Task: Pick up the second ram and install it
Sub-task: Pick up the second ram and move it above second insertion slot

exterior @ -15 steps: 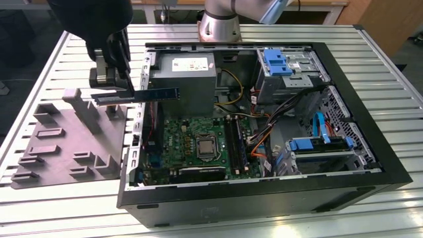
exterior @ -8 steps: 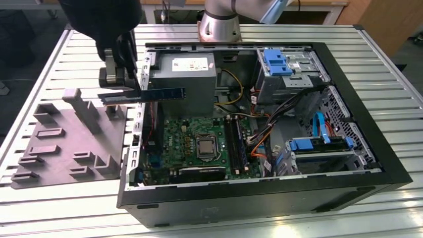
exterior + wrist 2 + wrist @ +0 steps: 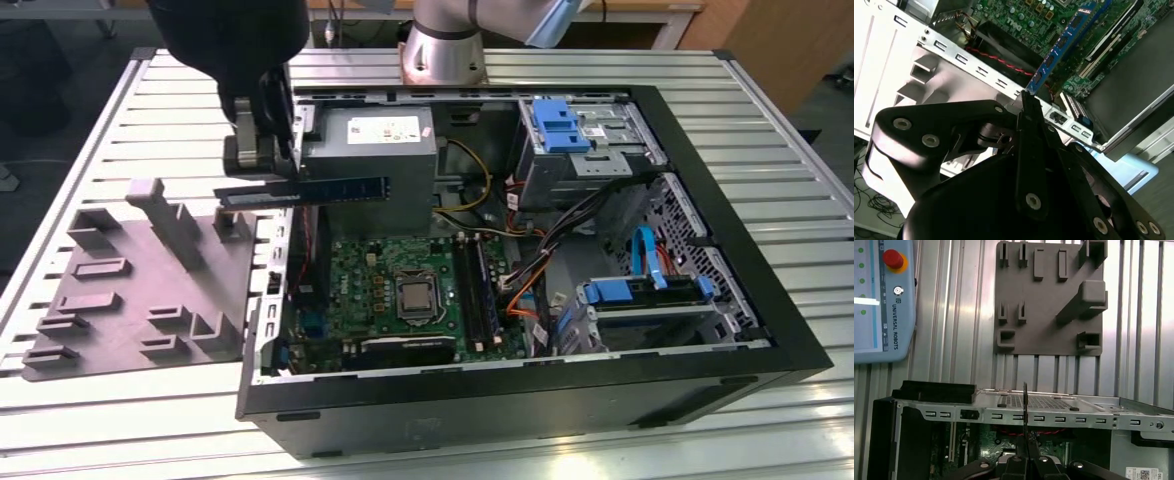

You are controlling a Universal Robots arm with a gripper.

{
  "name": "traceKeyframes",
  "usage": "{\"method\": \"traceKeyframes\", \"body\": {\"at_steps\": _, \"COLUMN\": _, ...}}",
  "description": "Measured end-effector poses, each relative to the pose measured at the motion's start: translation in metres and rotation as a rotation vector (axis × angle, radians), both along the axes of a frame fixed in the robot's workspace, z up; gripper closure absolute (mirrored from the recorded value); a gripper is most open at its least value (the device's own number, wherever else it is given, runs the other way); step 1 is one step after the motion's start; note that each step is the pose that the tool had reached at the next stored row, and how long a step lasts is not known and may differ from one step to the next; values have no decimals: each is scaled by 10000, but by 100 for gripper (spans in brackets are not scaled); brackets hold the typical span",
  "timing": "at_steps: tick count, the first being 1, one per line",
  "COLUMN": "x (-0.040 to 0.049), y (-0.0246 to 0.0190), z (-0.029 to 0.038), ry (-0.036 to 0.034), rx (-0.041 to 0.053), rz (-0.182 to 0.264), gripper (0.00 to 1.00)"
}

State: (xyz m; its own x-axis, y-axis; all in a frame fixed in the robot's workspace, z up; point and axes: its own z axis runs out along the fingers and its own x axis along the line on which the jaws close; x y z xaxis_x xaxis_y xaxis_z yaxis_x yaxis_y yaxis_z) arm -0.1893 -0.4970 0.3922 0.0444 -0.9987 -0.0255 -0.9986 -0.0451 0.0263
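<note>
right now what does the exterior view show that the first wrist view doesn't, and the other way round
The exterior view adds: the second ram seen side-on, the power supply, the blue drive bays and the motherboard's processor socket.
The first wrist view adds: a pendant with a red button, and the ram seen edge-on as a thin line.
Both share: the pincer shut on the ram at the open case's edge, with the grey tray beside the case.

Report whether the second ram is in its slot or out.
Out: the gripper holds the second ram in the air over the case, above the motherboard.
</note>
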Motion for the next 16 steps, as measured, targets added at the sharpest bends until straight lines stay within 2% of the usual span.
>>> {"method": "traceKeyframes", "body": {"at_steps": 16, "x": 242, "y": 2, "z": -3, "ry": 0, "rx": 1, "rz": -1, "gripper": 89}}
